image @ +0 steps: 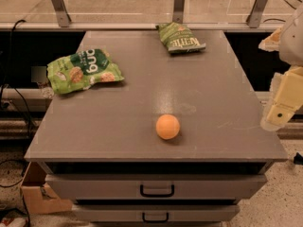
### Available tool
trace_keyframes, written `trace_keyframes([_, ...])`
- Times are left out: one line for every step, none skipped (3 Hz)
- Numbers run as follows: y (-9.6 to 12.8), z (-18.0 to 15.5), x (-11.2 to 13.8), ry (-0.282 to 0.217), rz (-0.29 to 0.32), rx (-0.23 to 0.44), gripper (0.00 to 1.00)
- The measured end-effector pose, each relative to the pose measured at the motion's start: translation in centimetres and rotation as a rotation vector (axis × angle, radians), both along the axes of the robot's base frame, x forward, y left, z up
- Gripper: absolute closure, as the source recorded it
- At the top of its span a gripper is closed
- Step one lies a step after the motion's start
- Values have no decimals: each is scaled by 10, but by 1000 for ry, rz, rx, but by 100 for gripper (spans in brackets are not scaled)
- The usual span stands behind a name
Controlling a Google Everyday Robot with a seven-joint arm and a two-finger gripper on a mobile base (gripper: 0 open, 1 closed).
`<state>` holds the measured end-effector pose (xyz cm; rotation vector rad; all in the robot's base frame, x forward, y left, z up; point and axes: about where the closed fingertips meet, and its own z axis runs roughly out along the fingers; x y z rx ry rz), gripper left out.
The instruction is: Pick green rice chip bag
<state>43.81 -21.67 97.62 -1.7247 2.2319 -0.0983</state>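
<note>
The green rice chip bag (84, 71) lies crinkled on the left side of the grey tabletop (208, 84), hanging slightly over the left edge. It is light green with a dark green patch, white letters and round tan rice-cake pictures. My gripper (284, 103) hangs at the right edge of the view, off the table's right side and far from the bag. It holds nothing that I can see.
A smaller, darker olive-green chip bag (180, 38) lies at the table's far edge. An orange (168, 126) ball sits near the front middle. Two drawers (156, 189) are below the tabletop. A cardboard box (40, 195) stands on the floor at the lower left.
</note>
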Motion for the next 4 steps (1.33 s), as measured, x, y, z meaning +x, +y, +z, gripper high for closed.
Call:
trace_keyframes([0, 0, 0, 0, 0, 0, 0])
trace_keyframes([37, 1, 15, 12, 93, -3, 0])
trace_keyframes([96, 0, 40, 22, 246, -27, 0])
trace_keyframes([157, -3, 60, -8, 381, -37, 0])
